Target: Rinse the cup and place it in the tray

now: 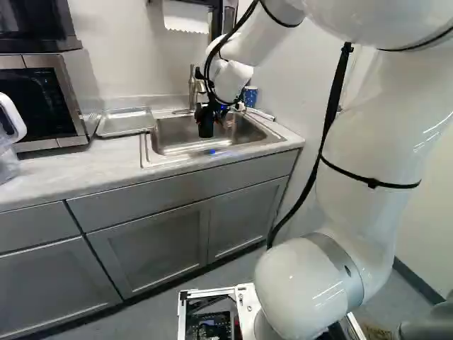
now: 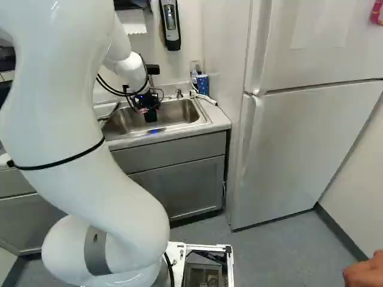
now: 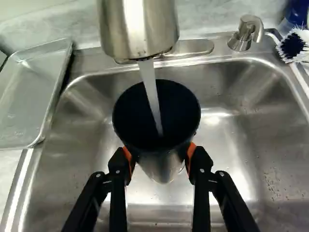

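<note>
1. Cup: dark, mouth up, inside the outline of the sink, below the faucet head. A stream of water runs from the faucet into its mouth. Water level inside: too dark to read.
2. Gripper: fingers pinching the cup from two opposite sides, orange pads against its outer wall.
3. Tray: shallow, metal, raised rim, lying flat on the worktop beside the sink's left edge. Cup is well apart from it, not yet placed.
4. Sink: single steel basin set into the worktop; small specks or drops on its right-hand wall.
5. Soap pump: on the sink's back edge, right of the faucet.
6. Brush: white and dark bristles, by the sink's back right corner.
7. Blue patterned container: upright near the worktop's back right corner, a small bottle just beside it. Contents of both: cannot tell.
8. Clear jug: on the worktop at the left of the left base view, partly cut off, in front of the microwave. Contents: cannot tell.
</note>
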